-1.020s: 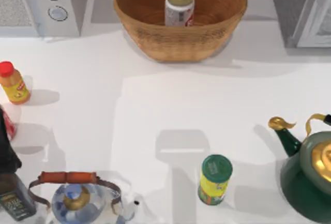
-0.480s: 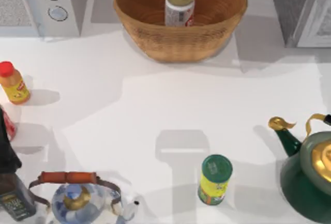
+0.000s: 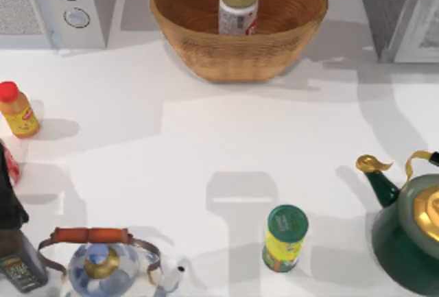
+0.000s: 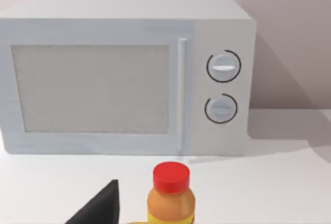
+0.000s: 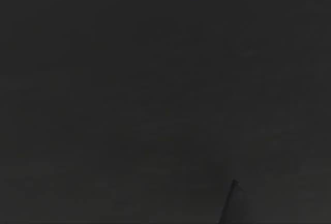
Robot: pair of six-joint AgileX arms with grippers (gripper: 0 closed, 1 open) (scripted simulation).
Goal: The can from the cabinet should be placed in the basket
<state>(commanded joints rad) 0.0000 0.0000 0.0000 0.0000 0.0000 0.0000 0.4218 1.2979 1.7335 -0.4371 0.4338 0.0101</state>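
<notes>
The basket (image 3: 239,33) at the back of the white table (image 3: 206,146) holds the can (image 3: 238,10) upright, apart from the cabinet (image 3: 401,12) at the right, so I judge the placing done. My right wrist view is dark, and I cannot tell how either pincer stands.

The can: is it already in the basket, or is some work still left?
Done: the can stands upright inside the basket, apart from the cabinet. Nothing is being held in the top view. The right wrist view is dark. Nothing seems left.
</notes>
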